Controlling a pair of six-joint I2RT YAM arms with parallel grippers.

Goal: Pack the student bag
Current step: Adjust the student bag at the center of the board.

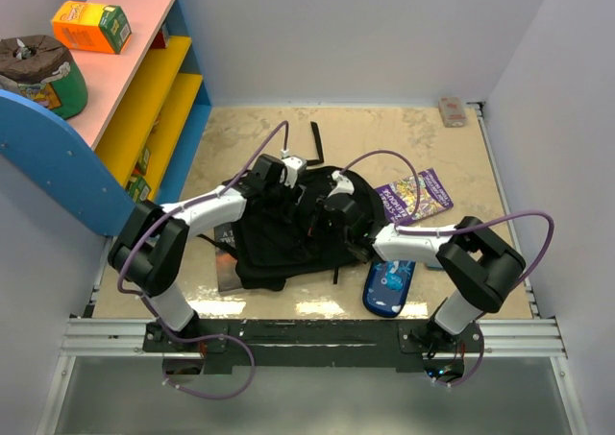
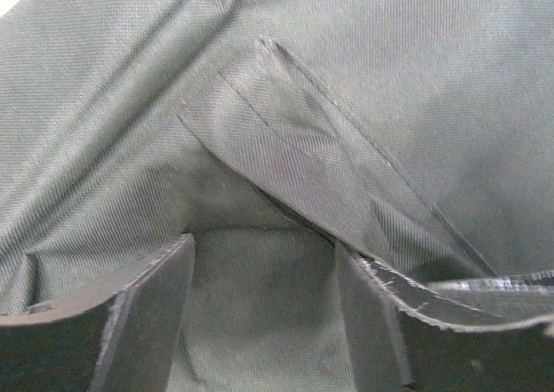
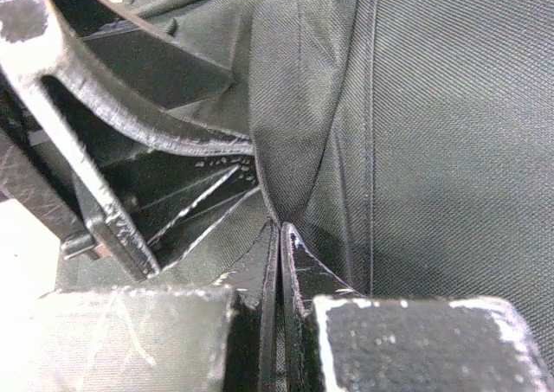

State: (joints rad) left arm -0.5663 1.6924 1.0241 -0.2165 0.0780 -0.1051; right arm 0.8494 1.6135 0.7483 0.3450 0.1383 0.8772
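The black bag (image 1: 279, 238) lies slumped mid-tabletop (image 1: 480, 157). A book (image 1: 415, 197) lies just right of it and a pencil case (image 1: 388, 286) at the near right. Our right hand (image 3: 279, 236) is pinched together on a bag fold. Our left hand (image 2: 264, 310) stands apart over the cloth. We seem to be opening the bag, so next the left hand needs an edge to grip.

The top camera looks down from behind both arm bases over the whole table (image 1: 404, 132). Each wrist camera peers past its fingers (image 2: 147, 323) (image 3: 389, 340), tight against the black backpack (image 1: 279, 238) (image 2: 346, 80) (image 3: 450, 106) all views share.
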